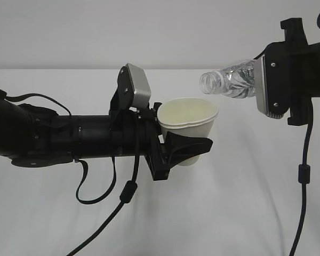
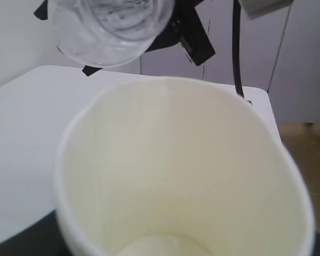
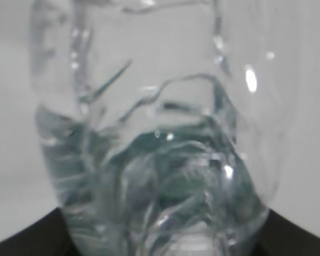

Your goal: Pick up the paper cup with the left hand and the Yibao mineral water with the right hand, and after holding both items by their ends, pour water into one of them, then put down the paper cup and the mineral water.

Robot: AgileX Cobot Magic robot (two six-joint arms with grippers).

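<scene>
The white paper cup is held above the table by my left gripper, whose black fingers are shut round its lower body. Its cream inside fills the left wrist view and looks empty. The Yibao mineral water bottle lies nearly level in my right gripper, which is shut on its body. Its open mouth points left, above the right part of the cup's rim. The bottle mouth shows in the left wrist view. The clear ribbed bottle fills the right wrist view. The green label is hidden.
The white table lies under both arms. Black cables hang from the left arm and the right gripper. A plain pale wall stands behind.
</scene>
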